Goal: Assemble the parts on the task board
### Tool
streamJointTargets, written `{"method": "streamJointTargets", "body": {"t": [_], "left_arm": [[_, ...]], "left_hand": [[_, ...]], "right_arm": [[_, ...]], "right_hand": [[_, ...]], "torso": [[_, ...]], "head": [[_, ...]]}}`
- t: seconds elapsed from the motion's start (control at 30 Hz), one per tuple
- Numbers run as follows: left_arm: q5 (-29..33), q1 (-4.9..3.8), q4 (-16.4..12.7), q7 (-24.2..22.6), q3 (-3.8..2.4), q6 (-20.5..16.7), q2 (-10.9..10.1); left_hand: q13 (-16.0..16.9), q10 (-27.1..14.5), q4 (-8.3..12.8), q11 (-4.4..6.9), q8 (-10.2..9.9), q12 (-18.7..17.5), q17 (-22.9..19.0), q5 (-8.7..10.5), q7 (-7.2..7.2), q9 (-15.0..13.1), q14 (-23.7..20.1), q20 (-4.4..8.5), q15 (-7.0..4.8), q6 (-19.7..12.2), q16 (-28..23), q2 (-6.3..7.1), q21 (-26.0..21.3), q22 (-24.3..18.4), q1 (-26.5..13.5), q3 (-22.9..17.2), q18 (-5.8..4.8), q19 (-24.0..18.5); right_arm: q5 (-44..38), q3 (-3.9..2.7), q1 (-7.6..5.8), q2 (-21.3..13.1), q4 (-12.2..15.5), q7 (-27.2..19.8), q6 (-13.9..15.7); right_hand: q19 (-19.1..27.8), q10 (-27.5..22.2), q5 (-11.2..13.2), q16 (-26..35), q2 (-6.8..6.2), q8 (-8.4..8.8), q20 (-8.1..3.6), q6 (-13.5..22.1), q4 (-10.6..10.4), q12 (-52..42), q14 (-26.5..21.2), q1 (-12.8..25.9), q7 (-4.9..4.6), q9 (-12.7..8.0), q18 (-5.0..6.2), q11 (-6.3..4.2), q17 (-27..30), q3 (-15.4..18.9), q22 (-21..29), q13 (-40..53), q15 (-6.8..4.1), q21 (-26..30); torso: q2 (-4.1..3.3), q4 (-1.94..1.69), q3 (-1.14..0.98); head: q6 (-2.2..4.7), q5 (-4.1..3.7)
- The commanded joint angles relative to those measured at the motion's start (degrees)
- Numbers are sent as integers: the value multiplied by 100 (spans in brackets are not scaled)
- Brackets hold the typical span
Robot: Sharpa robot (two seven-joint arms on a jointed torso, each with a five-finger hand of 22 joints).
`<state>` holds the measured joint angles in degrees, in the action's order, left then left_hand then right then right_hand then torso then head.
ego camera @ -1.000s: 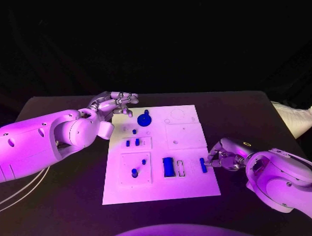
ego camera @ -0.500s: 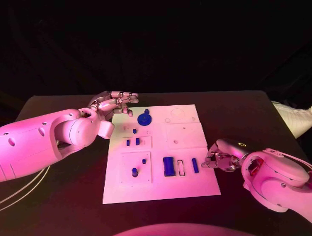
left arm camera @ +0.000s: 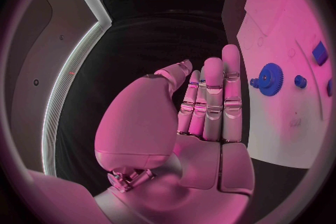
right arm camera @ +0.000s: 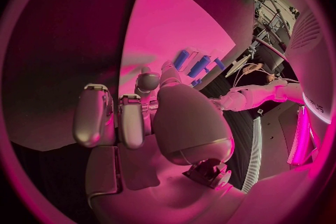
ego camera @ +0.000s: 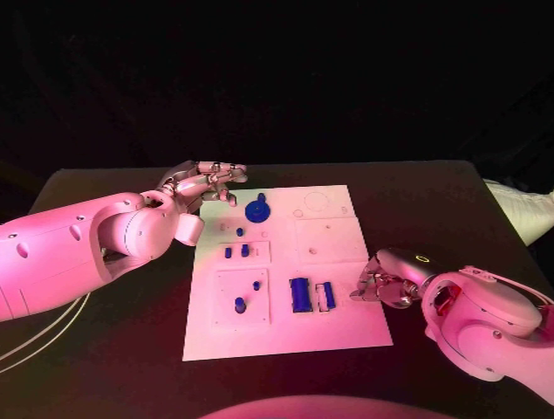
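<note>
Start from the small blue bar [ego camera: 330, 295] on the task board [ego camera: 333, 240]: it lies near the board's right edge toward its near end, just beside the wider blue block [ego camera: 301, 295] and over or right next to the narrow slot there — you cannot tell whether it is seated. Its long axis runs along the board's length, parallel to the block. That bar sits directly on the board side of your right hand [ego camera: 379, 284], so the right hand is far the nearer one.

The right hand hovers at the board's right edge, fingers curled in toward the bar. In the right wrist view [right arm camera: 150, 117] a fingertip reaches toward the blue pieces, but it does not pinch the bar, and you cannot tell whether it touches it.

Your left hand [ego camera: 205, 185] hovers at the board's far left corner, fingers straight and together, holding nothing — the blue gear [ego camera: 256, 210] lies on the board just beside it, untouched.

Judged from this, you need a short push along the board's width.
</note>
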<state>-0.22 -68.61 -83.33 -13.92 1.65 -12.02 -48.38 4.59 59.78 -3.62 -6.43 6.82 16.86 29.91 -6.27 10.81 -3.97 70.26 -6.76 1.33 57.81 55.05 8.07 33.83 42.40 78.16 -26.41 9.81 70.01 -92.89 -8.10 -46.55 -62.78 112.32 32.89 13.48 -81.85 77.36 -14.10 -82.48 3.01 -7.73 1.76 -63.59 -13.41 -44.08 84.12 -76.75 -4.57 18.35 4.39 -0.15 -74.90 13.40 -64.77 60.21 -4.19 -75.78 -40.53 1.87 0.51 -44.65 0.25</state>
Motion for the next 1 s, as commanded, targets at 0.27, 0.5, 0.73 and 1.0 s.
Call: {"method": "streamJointTargets", "body": {"t": [0.27, 0.5, 0.73, 1.0], "left_arm": [[-17, -2, -9, 0, -3, 107, 6], [-20, -2, -12, 7, -3, 110, 5], [-21, -2, -22, 16, -3, 117, 2], [-21, -2, -33, 29, -3, 120, -4]], "left_hand": [[-8, -35, -3, -11, 24, 21, -8, 7, 1, 7, -13, -20, 5, -41, 21, -50, -18, -8, 0, 43, 63, 40], [-8, -35, -3, -11, 24, 21, -8, 7, 1, 7, -13, -20, 5, -41, 21, -50, -18, -8, 0, 43, 63, 40], [-8, -35, -3, -11, 24, 21, -8, 7, 1, 7, -13, -20, 5, -41, 21, -50, -18, -8, 0, 43, 63, 40], [-9, -41, 2, -10, 31, 33, -15, 5, -1, 6, -14, -20, 5, -44, 29, -56, -24, -12, 8, 53, 64, 47]], "right_arm": [[-227, 2, 9, 179, 101, 65, 171], [-251, 2, 9, 316, 97, 84, 218], [-319, 3, 22, 469, -17, 110, 126], [-478, 5, 65, 608, -105, 128, 52]], "right_hand": [[-17, 74, 0, 30, 4, -1, -1, -65, -109, -86, 365, 124, 19, -1, 49, -5, -354, 27, -6, 39, -2, 34], [-20, 83, -6, 28, 7, 2, -3, -72, -148, -111, 367, 151, 22, -3, 47, -7, -360, 36, -12, 55, -4, 31], [-19, 82, -27, 34, 32, 0, -6, -86, -164, -103, 366, 140, 29, -3, 49, -13, -352, 22, -6, 50, -7, 35], [-23, 75, 5, 40, 44, -6, -26, -134, -39, -112, 366, -144, 53, 0, 49, -39, -352, -84, -7, 58, -30, 39]], "torso": [[5, 0, 3], [-2, 1, 1], [-5, -12, 0], [3, -6, 3]], "head": [[-3, -4], [-5, 1], [-17, 11], [-30, 31]]}}
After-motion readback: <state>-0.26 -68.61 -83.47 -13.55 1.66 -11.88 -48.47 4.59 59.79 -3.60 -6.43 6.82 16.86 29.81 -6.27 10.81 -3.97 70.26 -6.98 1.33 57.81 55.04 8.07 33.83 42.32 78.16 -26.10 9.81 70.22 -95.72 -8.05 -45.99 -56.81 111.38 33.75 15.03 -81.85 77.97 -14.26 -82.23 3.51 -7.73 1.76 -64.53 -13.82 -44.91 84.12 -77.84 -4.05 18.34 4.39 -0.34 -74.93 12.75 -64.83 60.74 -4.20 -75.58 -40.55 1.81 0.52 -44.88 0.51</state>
